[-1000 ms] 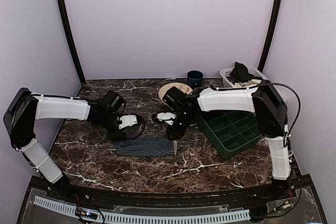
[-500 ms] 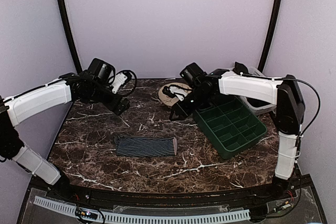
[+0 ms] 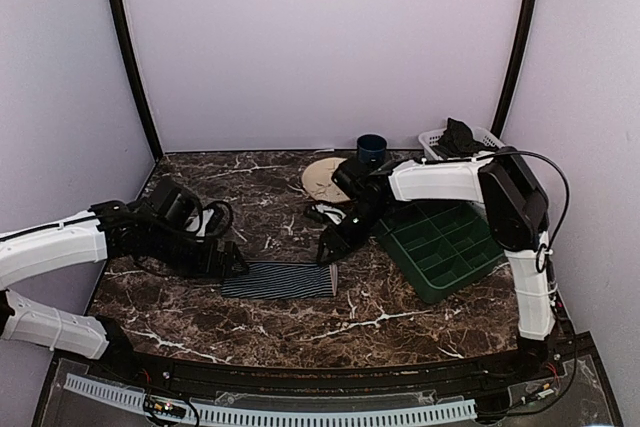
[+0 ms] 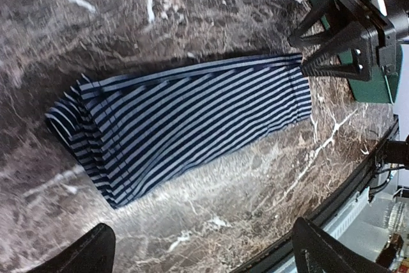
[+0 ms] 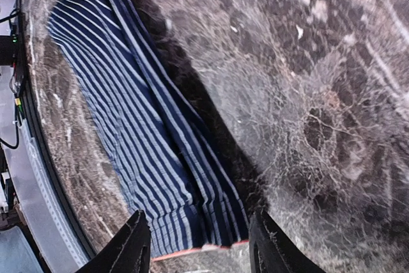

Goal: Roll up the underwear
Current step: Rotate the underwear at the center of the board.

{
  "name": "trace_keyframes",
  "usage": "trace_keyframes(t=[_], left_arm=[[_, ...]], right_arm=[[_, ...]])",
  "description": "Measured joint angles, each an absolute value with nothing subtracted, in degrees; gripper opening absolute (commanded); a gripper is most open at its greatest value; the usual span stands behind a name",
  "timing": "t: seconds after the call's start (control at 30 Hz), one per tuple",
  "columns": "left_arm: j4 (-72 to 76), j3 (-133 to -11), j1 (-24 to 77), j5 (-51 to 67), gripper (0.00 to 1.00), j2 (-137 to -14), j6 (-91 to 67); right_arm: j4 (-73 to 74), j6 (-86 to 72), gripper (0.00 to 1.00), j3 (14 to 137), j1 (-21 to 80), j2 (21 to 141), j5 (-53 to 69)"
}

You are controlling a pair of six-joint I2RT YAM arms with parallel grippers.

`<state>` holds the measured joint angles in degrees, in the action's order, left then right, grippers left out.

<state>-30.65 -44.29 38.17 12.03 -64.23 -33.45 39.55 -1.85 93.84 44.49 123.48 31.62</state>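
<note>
The underwear (image 3: 278,280) lies flat on the marble table as a long folded strip, navy with thin white stripes. My left gripper (image 3: 230,261) is raised at its left end, jaws wide open and empty. In the left wrist view the underwear (image 4: 185,119) fills the middle, with my left gripper (image 4: 204,255) over bare marble just beside it. My right gripper (image 3: 329,251) hangs at the strip's right end. In the right wrist view my right gripper (image 5: 201,250) is open, its fingertips (image 5: 135,247) astride the red-edged end of the underwear (image 5: 140,132), not pinching it.
A green compartment tray (image 3: 470,267) sits right of the strip, close to the right arm. At the back stand a white basket (image 3: 432,139) with dark clothes, a blue cup (image 3: 372,149) and a tan round dish (image 3: 318,177). The table's front edge (image 4: 332,196) runs near the strip.
Both arms swung up toward the back of the table, then came down again to the two ends of the strip. Both grippers opened wider. The strip has not moved.
</note>
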Motion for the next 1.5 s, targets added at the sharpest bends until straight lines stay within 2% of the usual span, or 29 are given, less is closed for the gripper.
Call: trace_keyframes(t=[0.27, 0.57, 0.87, 1.0, 1.2, 1.4, 1.5], left_arm=[[-27.53, -36.58, 41.28, 14.13, 0.99, -65.43, -47.68], [-18.94, -36.58, 38.30, 14.55, 0.99, -75.09, -50.65], [-15.86, -42.22, 29.98, 15.73, 0.99, -84.38, -45.80], [-14.44, -47.77, 28.23, 18.06, 0.99, -91.05, -40.91], [-14.55, -57.47, 27.94, 21.61, 0.99, -99.63, -33.10], [-20.40, -61.36, 25.52, 17.02, 0.99, -96.97, -30.02], [-23.00, -58.54, 24.67, 14.96, 0.99, -91.33, -30.20]], right_arm=[[40.29, -2.09, 0.44, 95.64, 44.49, 127.83, 33.21], [36.62, -3.18, 0.40, 91.11, 44.34, 126.45, 37.30], [28.88, -9.19, 0.41, 77.71, 45.19, 119.59, 41.60], [22.50, -15.05, 0.45, 71.72, 48.80, 117.01, 43.72], [15.86, -22.17, 0.51, 68.97, 54.61, 116.36, 45.36], [14.94, -24.36, 0.54, 66.43, 53.17, 114.06, 44.42], [16.51, -24.18, 0.49, 64.73, 50.48, 111.79, 42.85]])
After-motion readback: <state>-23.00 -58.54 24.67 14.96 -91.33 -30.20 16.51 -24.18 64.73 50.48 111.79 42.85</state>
